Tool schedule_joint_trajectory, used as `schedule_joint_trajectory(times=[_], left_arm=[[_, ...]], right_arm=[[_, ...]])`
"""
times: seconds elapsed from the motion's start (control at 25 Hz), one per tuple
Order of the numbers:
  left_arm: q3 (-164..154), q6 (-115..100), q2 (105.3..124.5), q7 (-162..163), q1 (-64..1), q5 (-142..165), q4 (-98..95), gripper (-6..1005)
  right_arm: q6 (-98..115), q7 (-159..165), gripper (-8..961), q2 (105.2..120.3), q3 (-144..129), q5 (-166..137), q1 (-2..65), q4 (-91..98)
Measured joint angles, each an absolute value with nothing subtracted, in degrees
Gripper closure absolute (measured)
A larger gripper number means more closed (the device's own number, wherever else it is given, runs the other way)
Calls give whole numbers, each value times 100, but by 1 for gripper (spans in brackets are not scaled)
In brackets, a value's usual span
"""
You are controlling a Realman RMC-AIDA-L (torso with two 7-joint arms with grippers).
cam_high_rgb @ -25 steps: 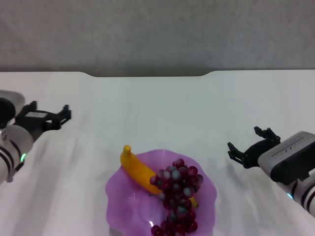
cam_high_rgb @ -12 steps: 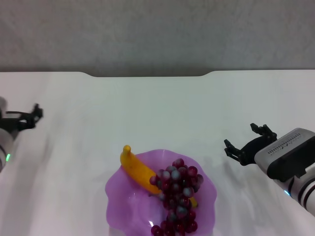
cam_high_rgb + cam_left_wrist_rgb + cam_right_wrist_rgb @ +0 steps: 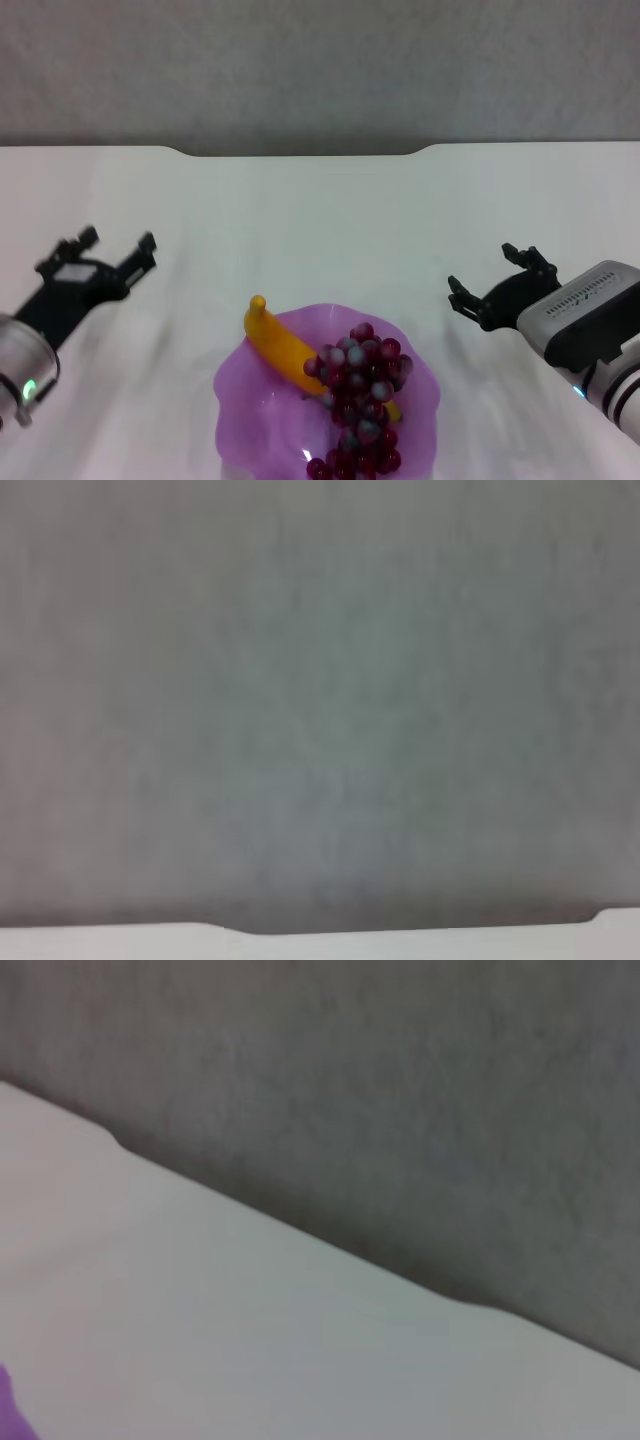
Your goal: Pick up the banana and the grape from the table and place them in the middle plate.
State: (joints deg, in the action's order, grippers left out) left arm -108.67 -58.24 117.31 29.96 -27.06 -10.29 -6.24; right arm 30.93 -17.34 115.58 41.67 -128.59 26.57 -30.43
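With the banana [image 3: 281, 348] and the grape [image 3: 361, 395] already lying in the middle plate [image 3: 242, 396] at the table [image 3: 320, 220]'s near edge, I judge the banana firm, the grapes soft, while left gripper [image 3: 105, 259] and right gripper [image 3: 495, 284] hover open, empty.

Head view. The left gripper [image 3: 118, 250] is carried on a black wrist section behind which a pale grey forearm with a small green indicator light enters from the lower left corner; the arm is angled forward and inward, and its two dark fingers [image 3: 146, 243] are spread apart with nothing between them. The right gripper [image 3: 494, 278] extends from a grey, ribbed wrist housing entering from the lower right edge; it points inward and slightly forward, its black fingers [image 3: 462, 295] likewise parted and empty. Neither wrist view shows its own arm's fingers.
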Motion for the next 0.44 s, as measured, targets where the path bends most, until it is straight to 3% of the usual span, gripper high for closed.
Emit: schedule_joint_trajectory(times=[0.44], left_arm=[[-10875,-5681,11751,2396,-2402,-1708,-825,133]], right_arm=[[4221,-1099,62,11552,3760,-12863,2477,-2607]])
